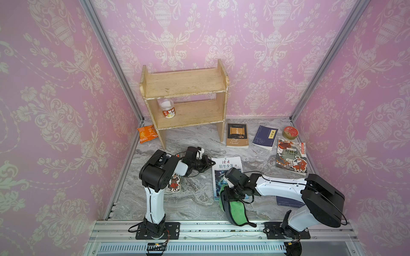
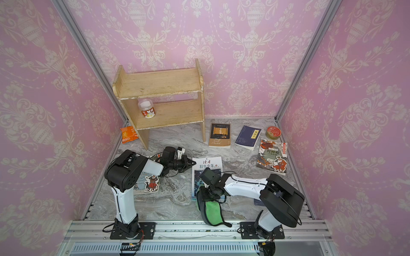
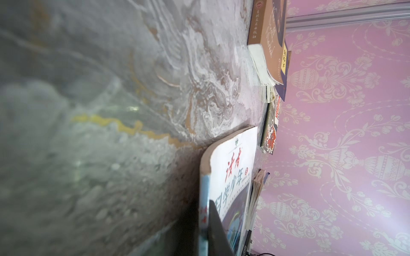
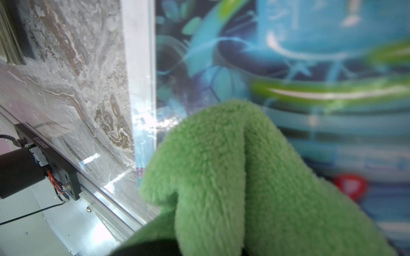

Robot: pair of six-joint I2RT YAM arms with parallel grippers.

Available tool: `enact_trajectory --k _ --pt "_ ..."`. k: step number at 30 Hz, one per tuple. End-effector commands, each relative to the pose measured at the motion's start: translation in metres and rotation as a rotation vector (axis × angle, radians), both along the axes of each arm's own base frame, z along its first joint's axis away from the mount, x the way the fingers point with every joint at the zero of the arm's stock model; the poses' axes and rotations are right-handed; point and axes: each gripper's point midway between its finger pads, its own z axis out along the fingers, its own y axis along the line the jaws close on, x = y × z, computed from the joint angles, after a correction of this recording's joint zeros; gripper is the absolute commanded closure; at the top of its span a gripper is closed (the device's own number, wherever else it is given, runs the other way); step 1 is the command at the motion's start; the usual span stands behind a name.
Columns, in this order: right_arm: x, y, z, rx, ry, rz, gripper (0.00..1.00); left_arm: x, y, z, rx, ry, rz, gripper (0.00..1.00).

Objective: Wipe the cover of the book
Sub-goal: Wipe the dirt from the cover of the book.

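Observation:
The book (image 1: 224, 165) (image 2: 206, 165), with a white top band, red and blue characters and a blue picture, lies flat on the marble table in both top views. My left gripper (image 1: 212, 163) (image 2: 194, 163) is shut, and its tip rests on the book's far left corner. One dark finger (image 3: 216, 230) lies on the cover by the spine. My right gripper (image 1: 230, 196) (image 2: 207, 195) is shut on a green cloth (image 1: 235, 210) (image 4: 244, 177). The cloth hides its fingers. It hangs over the book's near right corner, with the blue cover (image 4: 310, 55) right behind it.
A wooden shelf (image 1: 184, 84) with a jar (image 1: 167, 108) stands at the back. An orange packet (image 1: 147, 134) lies to its left. A brown book (image 1: 237, 135), a navy book (image 1: 265, 137), a red tin (image 1: 290, 132) and an illustrated book (image 1: 291, 156) lie back right. Another book (image 1: 174, 182) lies under my left arm.

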Motion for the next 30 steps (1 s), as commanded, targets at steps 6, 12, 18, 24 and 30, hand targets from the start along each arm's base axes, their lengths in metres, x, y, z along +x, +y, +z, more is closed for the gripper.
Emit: enact_trajectory --k 6,12,18,24,30 --pt "-0.064 -0.159 -0.041 -0.475 0.227 -0.275 1.0 0.01 0.052 -0.028 0.187 0.086 0.033 1.0" --pt "-0.031 -0.151 -0.017 -0.395 0.141 -0.36 1.0 0.023 0.054 -0.036 0.222 0.096 0.011 1.0" --pt "0.034 -0.105 0.026 -0.263 -0.021 -0.283 1.0 0.022 0.046 -0.013 0.154 0.082 0.008 0.61" --pt "0.074 -0.071 0.025 -0.209 -0.045 -0.218 1.0 -0.02 0.051 0.0 0.128 0.128 0.032 0.36" --pt "0.084 -0.087 -0.012 -0.199 0.07 -0.282 1.0 -0.076 0.046 -0.018 0.127 0.206 0.03 0.36"
